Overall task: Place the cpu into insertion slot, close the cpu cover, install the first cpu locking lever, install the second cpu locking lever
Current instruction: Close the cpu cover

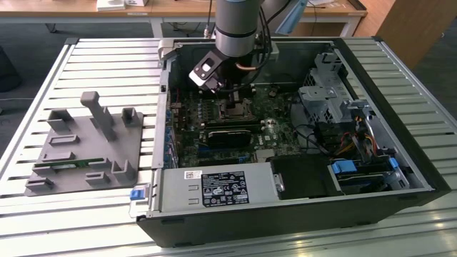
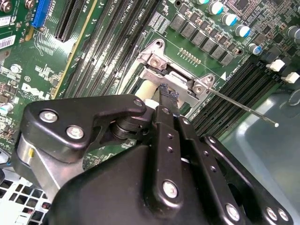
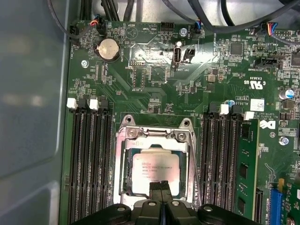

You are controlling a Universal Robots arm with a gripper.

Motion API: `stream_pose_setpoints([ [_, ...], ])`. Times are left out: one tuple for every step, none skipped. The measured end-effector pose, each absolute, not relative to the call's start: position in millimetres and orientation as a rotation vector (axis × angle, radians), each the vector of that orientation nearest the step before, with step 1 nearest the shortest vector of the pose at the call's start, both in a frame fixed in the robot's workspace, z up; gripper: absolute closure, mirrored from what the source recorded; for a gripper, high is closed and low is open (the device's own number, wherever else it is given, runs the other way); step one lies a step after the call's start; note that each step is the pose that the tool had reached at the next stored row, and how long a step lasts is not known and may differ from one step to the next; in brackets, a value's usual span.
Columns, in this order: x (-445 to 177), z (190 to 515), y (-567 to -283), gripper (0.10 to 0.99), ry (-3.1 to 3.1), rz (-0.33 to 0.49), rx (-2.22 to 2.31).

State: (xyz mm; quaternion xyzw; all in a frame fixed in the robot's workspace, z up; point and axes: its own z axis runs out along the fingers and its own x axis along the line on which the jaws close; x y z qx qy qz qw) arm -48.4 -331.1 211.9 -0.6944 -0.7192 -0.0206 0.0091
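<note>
CPU (image 3: 157,169) lies flat in its socket on the green motherboard (image 3: 154,70), its dull grey top facing up, and the silvery CPU cover (image 3: 124,164) appears to lie down around it as a frame, with the chip showing through the open middle. The gripper (image 3: 159,185) stands right at the socket's edge; in the first wrist view its two black fingers are pressed together with nothing visible between them, the tips just over the rim of the chip. In the second wrist view the gripper (image 2: 168,93) reaches the same corner of the socket, and a thin metal lever (image 2: 241,108) sticks out from the socket, angled away over the black memory slots (image 2: 225,96). Rows of such slots flank the socket on both sides, and one holds a green memory module (image 3: 243,168); a coin battery (image 3: 108,49) sits farther up the board. In the exterior view the arm (image 1: 236,21) comes down into an open black computer case (image 1: 371,176) that lies on its side on a pale slatted metal table (image 1: 107,59). On the exterior view's left of the case rests a grey fixture block (image 1: 78,155) with upright posts. Behind the table are wooden desks (image 1: 179,8) and a dark floor (image 1: 29,37).
</note>
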Motion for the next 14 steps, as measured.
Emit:
stream_pose_setpoints([
  [-48.6, 211.6, -331.0, 0.980, -2.247, -0.064, -2.169],
  [-48.9, 211.2, -331.0, 0.980, -2.247, -0.064, -2.169],
  [-49.2, 210.7, -331.0, 0.980, -2.247, -0.064, -2.169],
  [-49.5, 210.3, -330.9, 0.980, -2.247, -0.064, -2.169],
  [-49.7, 209.9, -330.8, 0.980, -2.247, -0.064, -2.169],
  [-49.9, 209.4, -330.7, 0.980, -2.247, -0.064, -2.169],
  [-50.0, 208.8, -330.7, 0.980, -2.247, -0.064, -2.169],
  [-50.0, 208.1, -330.6, 0.980, -2.247, -0.064, -2.169],
  [-50.0, 207.3, -330.5, 0.980, -2.247, -0.064, -2.169],
  [-50.0, 206.4, -330.4, 0.980, -2.247, -0.064, -2.169],
  [-50.1, 205.7, -330.4, 0.980, -2.247, -0.064, -2.169],
  [-50.1, 205.3, -330.3, 0.980, -2.247, -0.064, -2.169],
  [-50.1, 204.9, -330.4, 0.980, -2.247, -0.064, -2.169],
  [-50.2, 204.5, -330.4, 0.980, -2.247, -0.064, -2.169],
])
